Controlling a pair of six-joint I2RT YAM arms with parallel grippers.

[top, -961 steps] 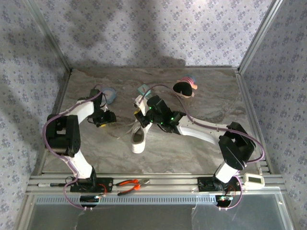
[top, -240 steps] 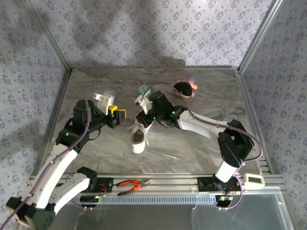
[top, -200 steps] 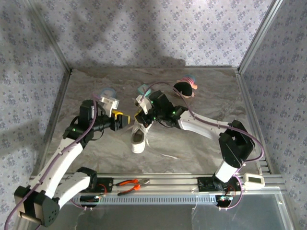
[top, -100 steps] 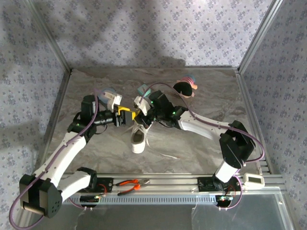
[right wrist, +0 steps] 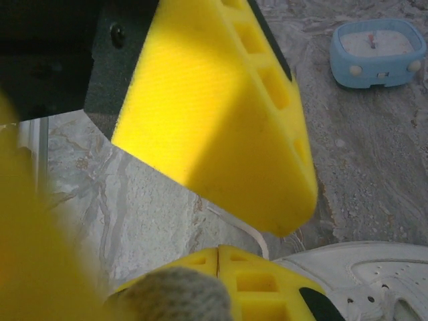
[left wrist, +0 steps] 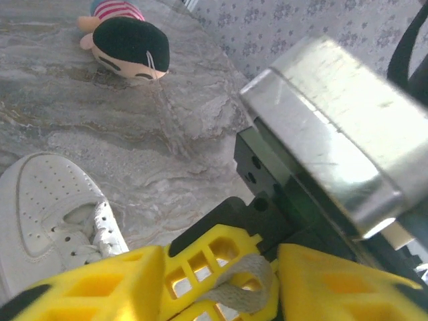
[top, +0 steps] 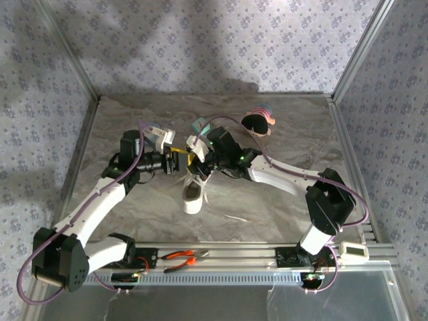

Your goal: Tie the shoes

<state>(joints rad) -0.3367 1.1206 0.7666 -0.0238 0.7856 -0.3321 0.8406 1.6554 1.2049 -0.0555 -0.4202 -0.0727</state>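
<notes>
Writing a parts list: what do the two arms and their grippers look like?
Both the left arm and right arm have white links, black joints and looping purple cables. The left gripper and right gripper carry yellow fingers with square cutouts.

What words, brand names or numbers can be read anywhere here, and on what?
None can be read.
The white sneaker shows no brand mark.
The doll and blue toy show no lettering.
The small white device by the rail is too small to tell.

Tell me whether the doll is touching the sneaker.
Apart. The left wrist view shows bare table between the doll and the sneaker.
</notes>
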